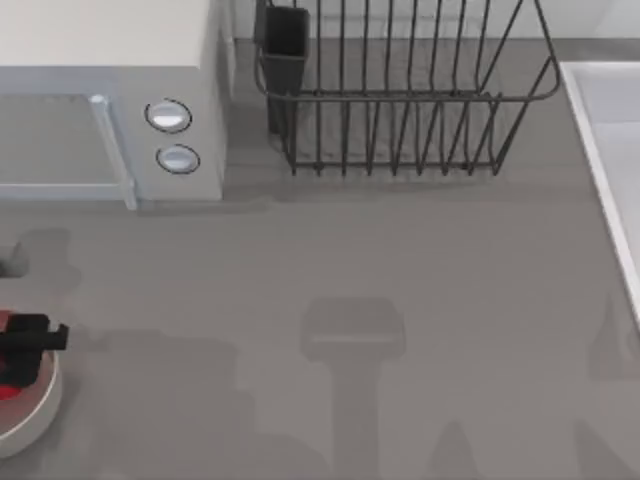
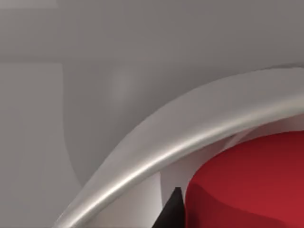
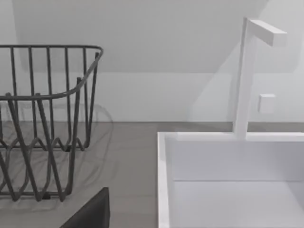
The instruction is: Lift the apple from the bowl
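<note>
As left end effector (image 1: 30, 336) hovers over apple (image 1: 10, 390) in bowl (image 1: 35, 415) | grip unclear | microwave (image 1: 110, 100) behind

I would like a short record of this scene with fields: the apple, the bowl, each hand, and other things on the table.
apple: red, inside the bowl, at the table's left edge
bowl: white, thick pale rim
left hand: low over the bowl, at the apple
right hand: near the sink, a dark finger in the right wrist view
other things: microwave back left, wire rack back middle, sink right
</note>
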Available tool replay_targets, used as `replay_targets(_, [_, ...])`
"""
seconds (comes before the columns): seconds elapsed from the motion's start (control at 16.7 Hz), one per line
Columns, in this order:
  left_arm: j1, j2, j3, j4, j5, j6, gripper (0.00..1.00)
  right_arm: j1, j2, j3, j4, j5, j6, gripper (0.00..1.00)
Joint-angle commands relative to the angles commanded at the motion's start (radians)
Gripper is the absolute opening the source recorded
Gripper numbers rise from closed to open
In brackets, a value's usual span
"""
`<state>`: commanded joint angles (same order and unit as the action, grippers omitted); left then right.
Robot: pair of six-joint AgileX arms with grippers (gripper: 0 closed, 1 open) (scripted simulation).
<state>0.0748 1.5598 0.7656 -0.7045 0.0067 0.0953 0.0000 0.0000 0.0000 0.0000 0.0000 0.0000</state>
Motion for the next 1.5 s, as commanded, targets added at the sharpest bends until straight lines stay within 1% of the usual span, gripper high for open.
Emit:
replay_targets(0.12, [-0.001,0.005,0.076,-0.077,0.000,-0.001,0.00,0.000,0.000,0.000,0.000,0.000,0.000,1.00])
replay_targets(0.24, [-0.002,0.007,0.193,-0.196,0.000,-0.002,0.00,0.000,0.000,0.000,0.000,0.000,0.000,1.00])
replay_targets(0.66, [-0.010,-0.026,0.712,-0.770,-0.001,-0.011,0.00,0.000,0.000,0.000,0.000,0.000,0.000,1.00])
replay_targets(0.84, [-0.014,-0.051,0.869,-0.933,-0.001,-0.014,0.00,0.000,0.000,0.000,0.000,0.000,0.000,1.00])
replay_targets(1.02, [-0.015,-0.068,0.936,-1.000,-0.001,-0.016,0.00,0.000,0.000,0.000,0.000,0.000,0.000,1.00])
replay_targets(1.32, [-0.013,-0.063,0.937,-1.000,-0.002,-0.017,0.00,0.000,0.000,0.000,0.000,0.000,0.000,1.00])
replay_targets(1.5, [-0.080,0.001,0.971,-0.985,-0.002,-0.084,0.00,0.000,0.000,0.000,0.000,0.000,0.000,1.00])
